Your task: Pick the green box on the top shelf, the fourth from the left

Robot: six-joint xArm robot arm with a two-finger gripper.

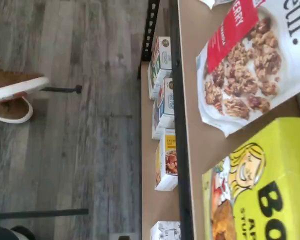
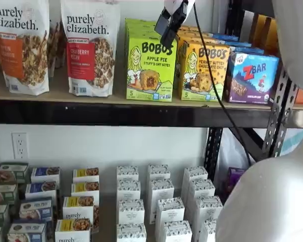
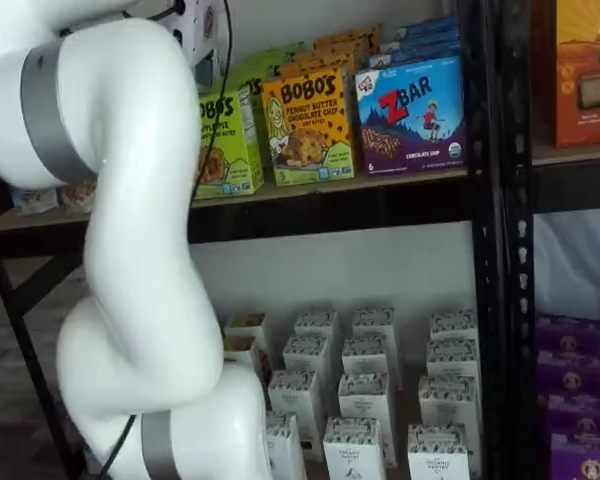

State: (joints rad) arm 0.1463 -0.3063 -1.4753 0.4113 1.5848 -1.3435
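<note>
The green box (image 2: 150,68), lime-green and printed "BOBO'S APPLE PIE", stands on the top shelf (image 2: 116,115) between a granola bag and a yellow-orange Bobo's box. It also shows in a shelf view (image 3: 225,140), partly behind my arm, and large in the wrist view (image 1: 270,190). My gripper (image 2: 167,31) hangs from the view's top edge just in front of the box's upper right corner, its black fingers angled down-left. No clear gap between the fingers shows, and they hold nothing.
A "purely elizabeth" cranberry pecan bag (image 2: 91,45) stands left of the green box. The yellow-orange Bobo's box (image 2: 204,70) and a ZBar box (image 2: 252,75) stand to its right. Small white boxes (image 2: 159,201) fill the lower shelf. My white arm (image 3: 130,250) fills the right foreground.
</note>
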